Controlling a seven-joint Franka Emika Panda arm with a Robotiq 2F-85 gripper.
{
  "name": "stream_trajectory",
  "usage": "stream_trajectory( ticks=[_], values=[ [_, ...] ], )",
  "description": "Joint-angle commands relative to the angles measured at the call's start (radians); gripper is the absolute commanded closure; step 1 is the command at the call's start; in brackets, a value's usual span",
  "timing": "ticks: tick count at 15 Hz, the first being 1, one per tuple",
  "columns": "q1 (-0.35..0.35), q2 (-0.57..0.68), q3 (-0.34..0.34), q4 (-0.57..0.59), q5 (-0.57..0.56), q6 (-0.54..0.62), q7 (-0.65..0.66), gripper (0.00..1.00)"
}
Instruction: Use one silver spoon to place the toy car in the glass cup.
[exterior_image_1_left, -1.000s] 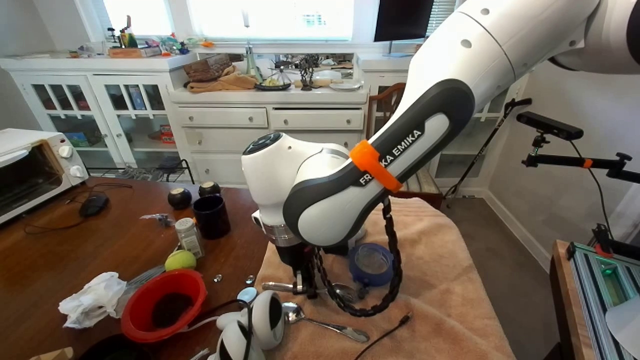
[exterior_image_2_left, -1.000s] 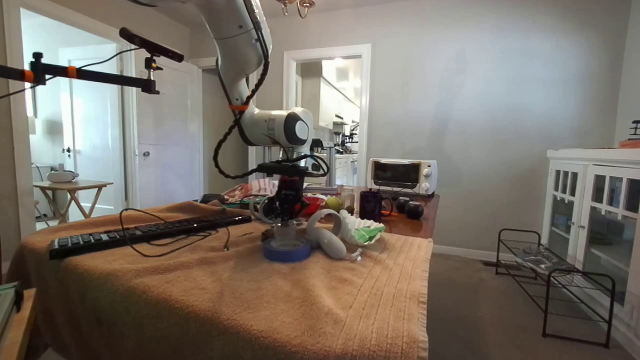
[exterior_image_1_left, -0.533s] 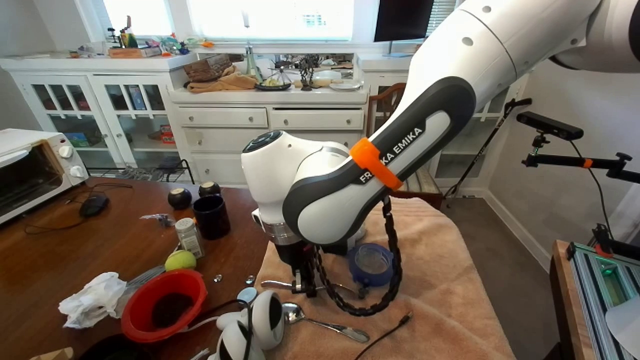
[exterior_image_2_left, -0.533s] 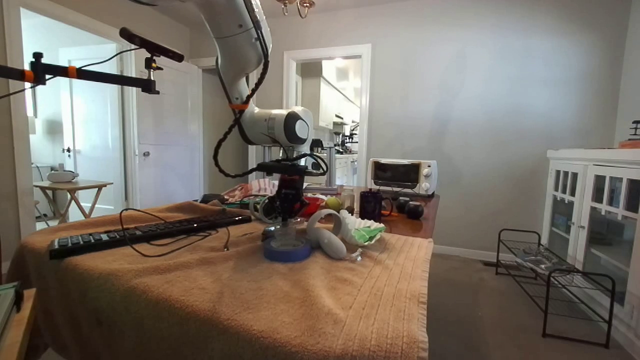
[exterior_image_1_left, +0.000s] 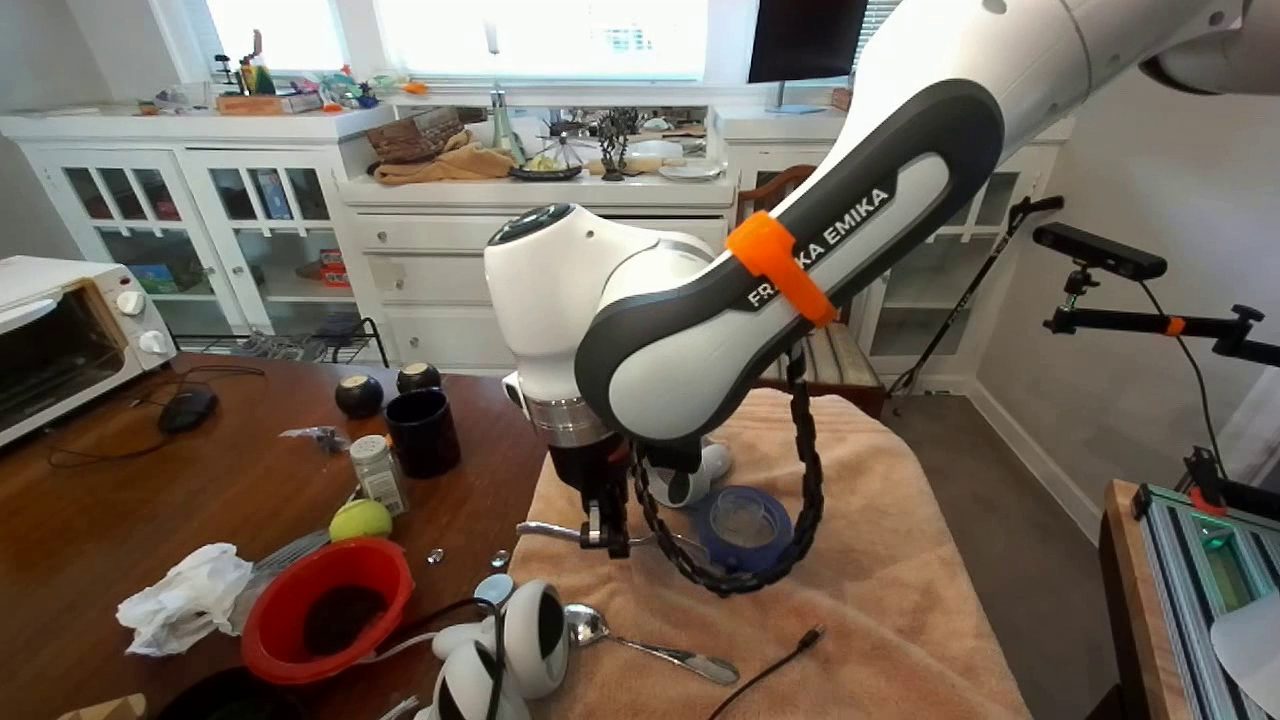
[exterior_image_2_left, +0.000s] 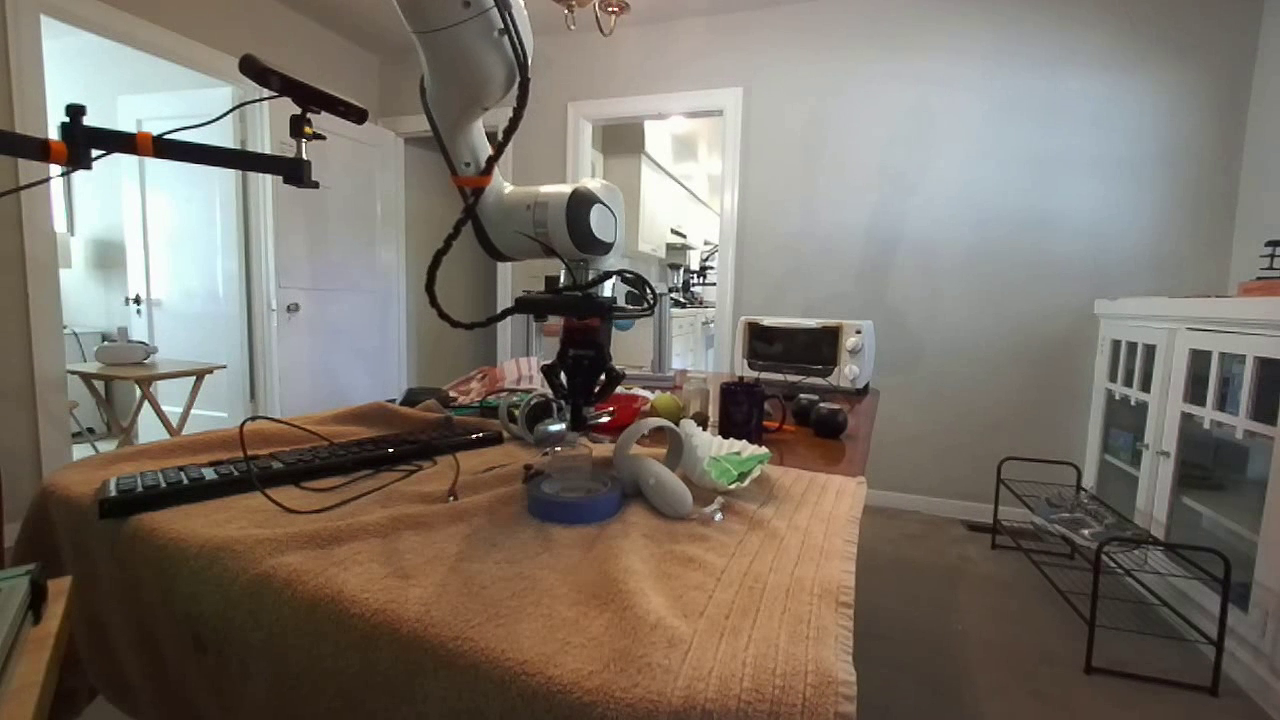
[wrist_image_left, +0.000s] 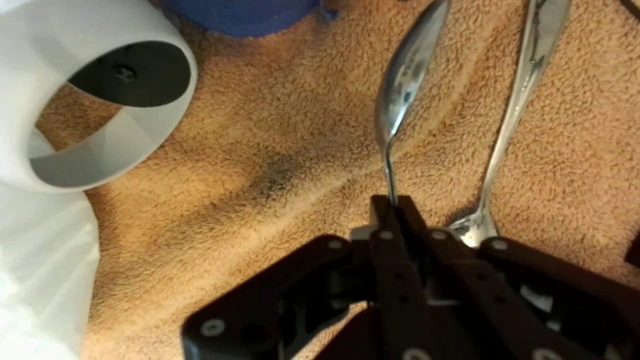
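Observation:
My gripper (wrist_image_left: 393, 201) is shut on the handle of a silver spoon (wrist_image_left: 407, 75). The spoon is held on edge above the towel, its bowl pointing away from the jaws. In an exterior view the gripper (exterior_image_1_left: 606, 545) holds the spoon handle (exterior_image_1_left: 548, 530) crosswise. The spoon bowl (exterior_image_2_left: 550, 432) shows just above the glass cup (exterior_image_2_left: 567, 462) in an exterior view. The clear cup (exterior_image_1_left: 742, 518) stands within the blue tape ring (exterior_image_1_left: 745, 562). A second silver spoon (exterior_image_1_left: 660, 652) lies on the towel, also in the wrist view (wrist_image_left: 510, 115). I cannot make out the toy car for certain.
White controllers lie on the towel (exterior_image_1_left: 900, 600), one (exterior_image_1_left: 690, 482) behind the gripper, another (exterior_image_1_left: 535, 640) near the front. A black keyboard (exterior_image_2_left: 300, 465), a thin cable (exterior_image_1_left: 765, 672), a red bowl (exterior_image_1_left: 262, 620) and a dark mug (exterior_image_2_left: 742, 410) are around.
The spoon has turned on edge in the jaws. The gripper and spoon have risen off the towel. The cup, tape ring and second spoon have not moved.

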Motion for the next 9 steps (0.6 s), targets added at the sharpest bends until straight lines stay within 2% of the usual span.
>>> stream_trajectory(
  ticks=[1,4,9],
  values=[
    [0.016,-0.057,-0.025,-0.076,-0.048,0.031,-0.005,0.99],
    [-0.029,-0.066,0.012,-0.108,-0.029,0.087,-0.126,0.99],
    [-0.137,-0.057,0.099,-0.132,0.083,0.144,-0.410,0.99]
  ],
)
